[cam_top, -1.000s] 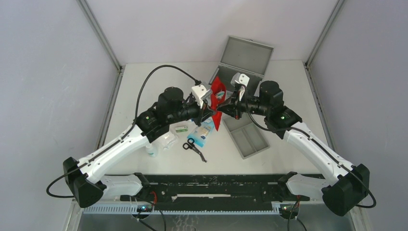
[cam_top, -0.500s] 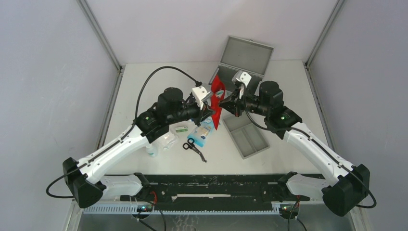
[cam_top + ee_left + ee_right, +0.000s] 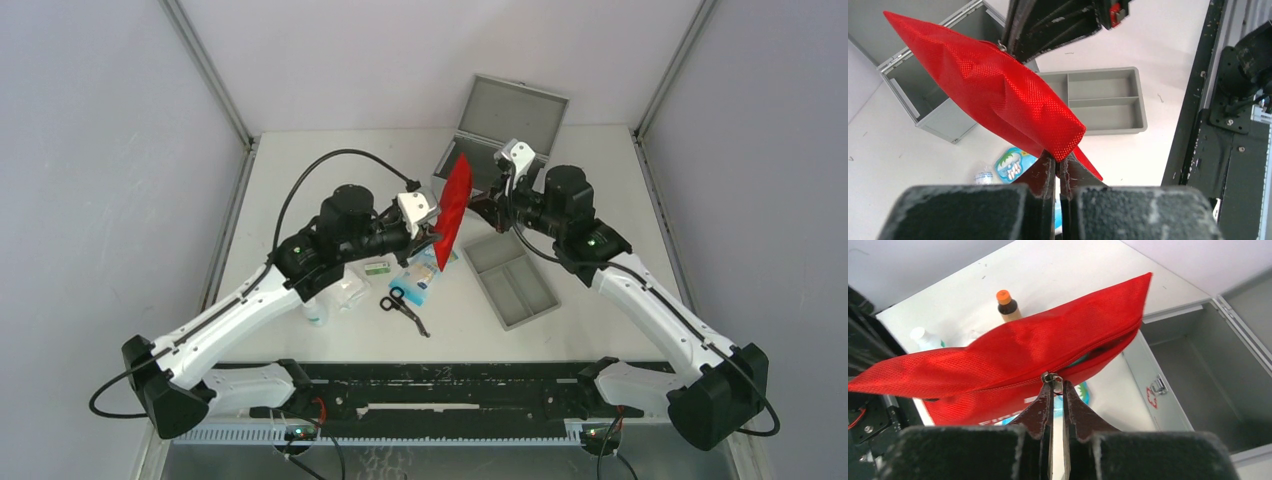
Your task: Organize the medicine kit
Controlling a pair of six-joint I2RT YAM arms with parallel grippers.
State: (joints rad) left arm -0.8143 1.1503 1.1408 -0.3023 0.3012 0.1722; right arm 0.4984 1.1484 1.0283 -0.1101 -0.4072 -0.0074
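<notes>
Pinching limp pouch (image 3: 453,205): our left jaws on its corner, right jaws on zip pull (image 3: 1052,379); kit (image 3: 512,112) looks rigid.

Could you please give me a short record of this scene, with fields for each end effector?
held item: red pouch, up off the table
left end effector: shut on its corner
right end effector: shut on zipper pull
medicine kit: lid open, far side of table
tray: on table, nearer than kit
scissors: on table, untouched
</notes>
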